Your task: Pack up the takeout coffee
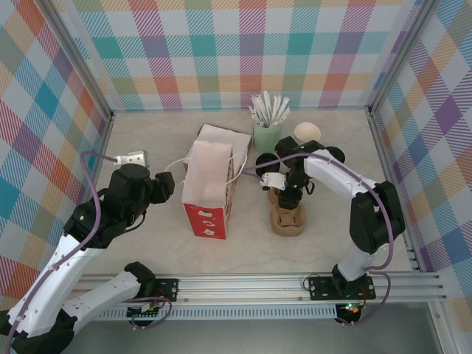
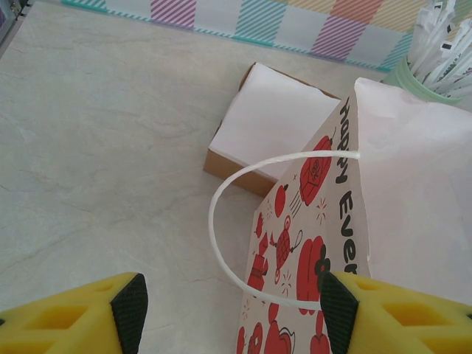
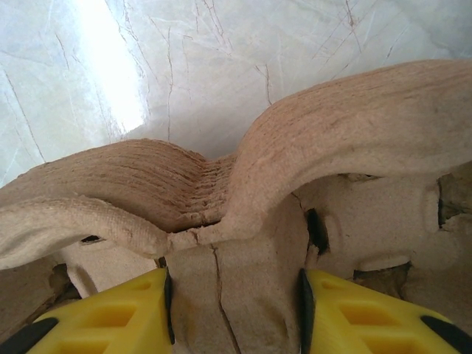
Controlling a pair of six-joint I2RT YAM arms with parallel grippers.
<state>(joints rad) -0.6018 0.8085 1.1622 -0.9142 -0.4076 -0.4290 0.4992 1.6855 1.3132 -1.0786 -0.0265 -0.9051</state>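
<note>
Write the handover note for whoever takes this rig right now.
Left gripper: open, at the paper bag, with the bag's white string handle looping between its fingers. Nothing gripped.
Right gripper: opening around the centre ridge of the pulp cup carrier, which stands right of the bag.
Coffee: a dark round top just behind the carrier may be its lid. The arm hides too much to be sure.
Done: the bag stands open and nothing shows inside it.
Left, probably: cup into carrier, carrier into bag.
</note>
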